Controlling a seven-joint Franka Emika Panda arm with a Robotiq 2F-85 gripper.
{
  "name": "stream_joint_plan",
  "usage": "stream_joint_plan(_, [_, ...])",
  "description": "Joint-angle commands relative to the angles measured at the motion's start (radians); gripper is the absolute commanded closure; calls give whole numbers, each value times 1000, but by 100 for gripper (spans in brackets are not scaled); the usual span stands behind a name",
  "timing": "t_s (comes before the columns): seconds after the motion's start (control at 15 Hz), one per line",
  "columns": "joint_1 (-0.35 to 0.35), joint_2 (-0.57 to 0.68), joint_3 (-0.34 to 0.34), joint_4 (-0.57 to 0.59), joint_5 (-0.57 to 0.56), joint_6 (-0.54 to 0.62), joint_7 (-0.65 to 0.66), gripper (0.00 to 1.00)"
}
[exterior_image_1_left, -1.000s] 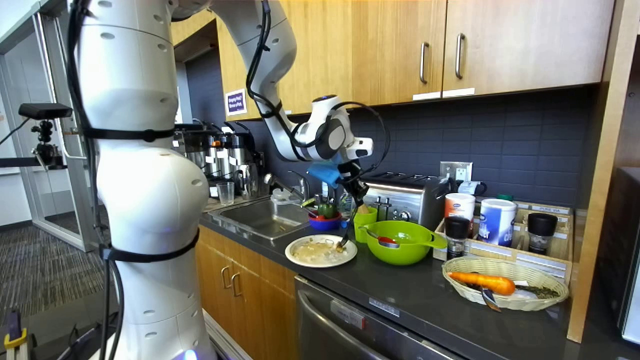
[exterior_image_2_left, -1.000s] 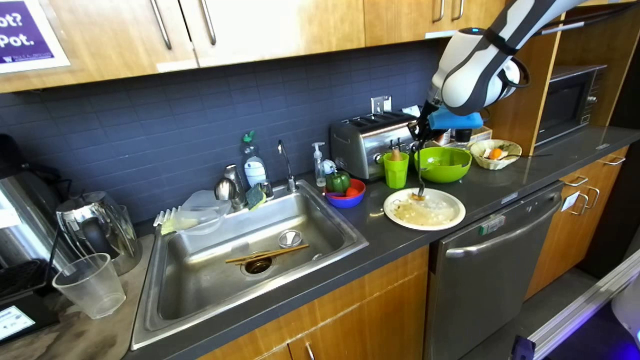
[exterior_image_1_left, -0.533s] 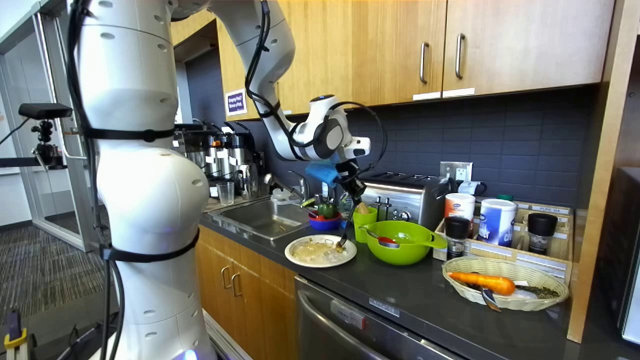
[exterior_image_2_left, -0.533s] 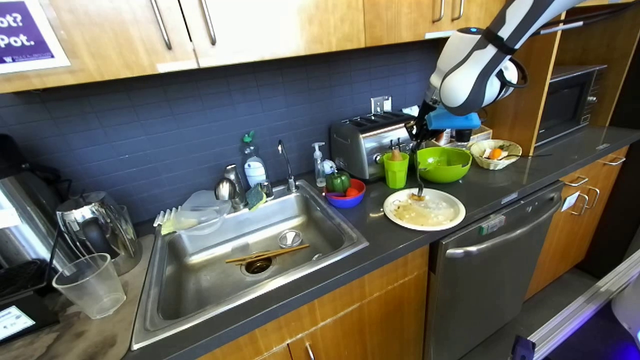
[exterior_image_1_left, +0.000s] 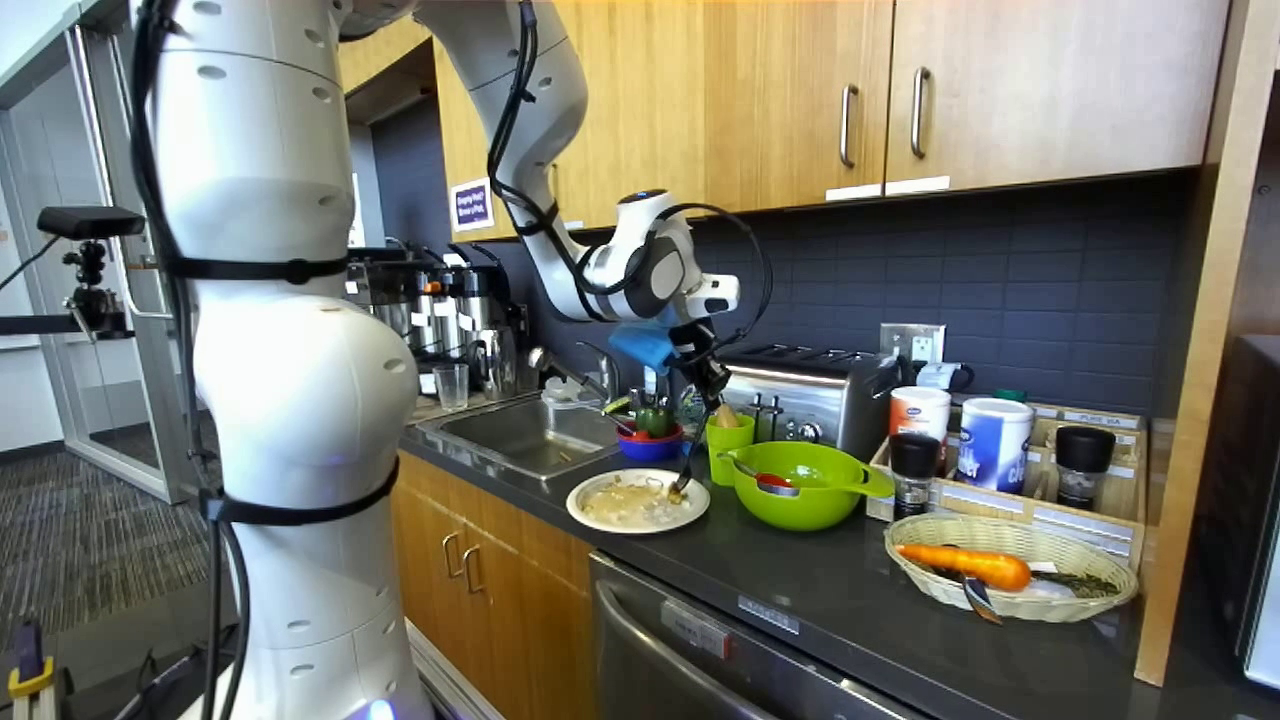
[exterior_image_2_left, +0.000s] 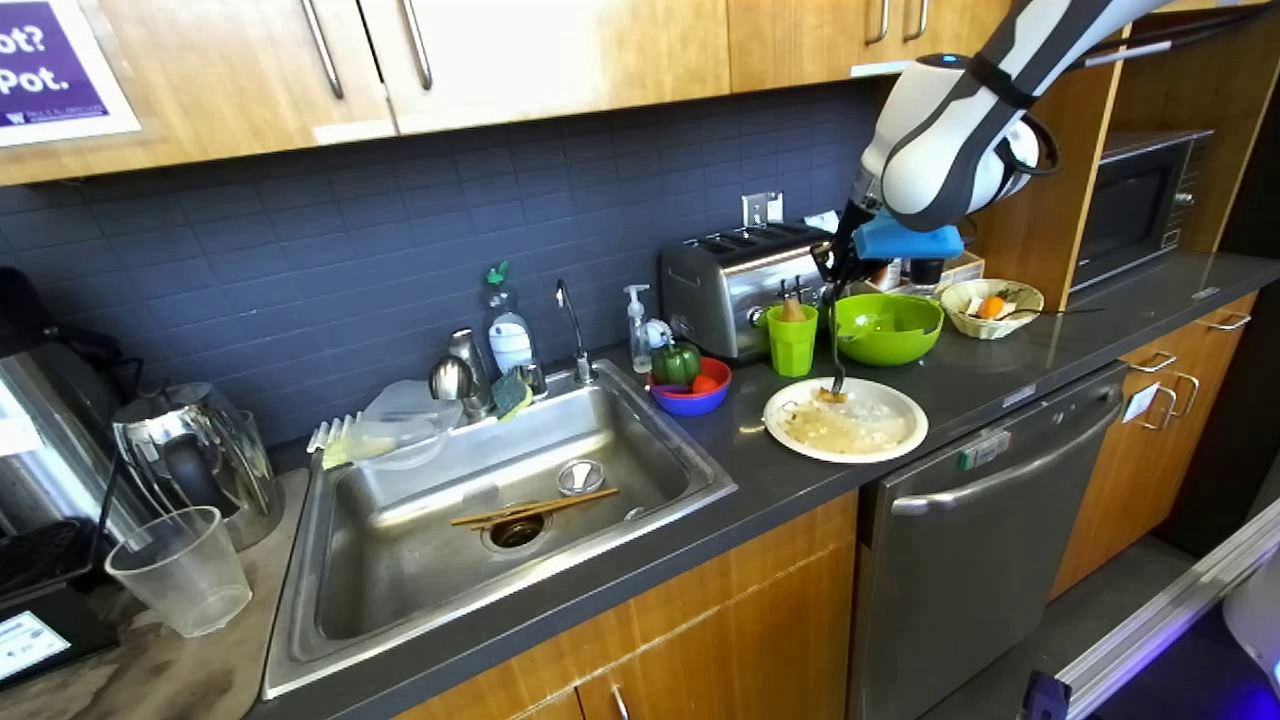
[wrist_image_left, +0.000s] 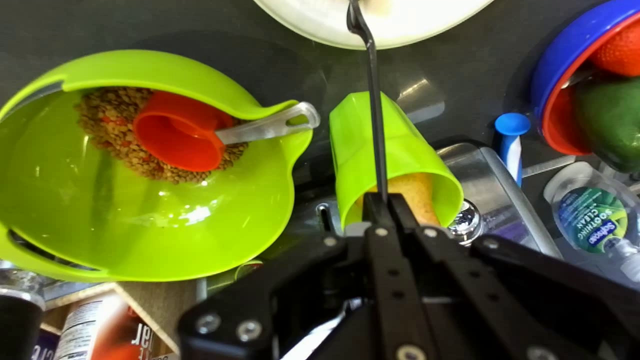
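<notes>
"Jaws first: how do yours stand?"

"Pinching. My gripper is pressed onto one end of a dark utensil, which reaches down to the far side of the plate. I cannot tell whether it is a fork or a spoon."

"How far along are you?"

"I'd judge partway: the grip is made and the utensil's tip is down by a brown morsel. Whether I have that morsel on the tip, I cannot tell. Remaining on the plate, pale scraps cover most of the middle."

"And the containers around you?"

"Just beyond the plate, the cup has a tan thing poking out of its top; I don't recognise it. Right of the cup, the green bowl holds brown grains with a red scoop lying in them. Far-left of the plate, a red bowl nested in a blue bowl carries a pepper and something red. Farther left lies the sink, with chopsticks on its bottom. Well over to the right, the basket holds a carrot."
</notes>
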Motion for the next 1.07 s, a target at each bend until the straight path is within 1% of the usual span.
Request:
stream_joint_plan(0.0, [-6,-27,-1,-43,-108,17,103,99])
stream_joint_plan(0.2, [-14,-41,-2,-46,-195,15,182,99])
stream_joint_plan(0.4, [-17,-51,1,-51,-242,14,236,99])
stream_joint_plan(0.47, [-12,-51,2,-54,-232,20,234,99])
stream_joint_plan(0.67, [13,-58,5,-72,-131,46,176,99])
stream_joint_plan(1.0, [33,-70,0,-85,-47,64,149,99])
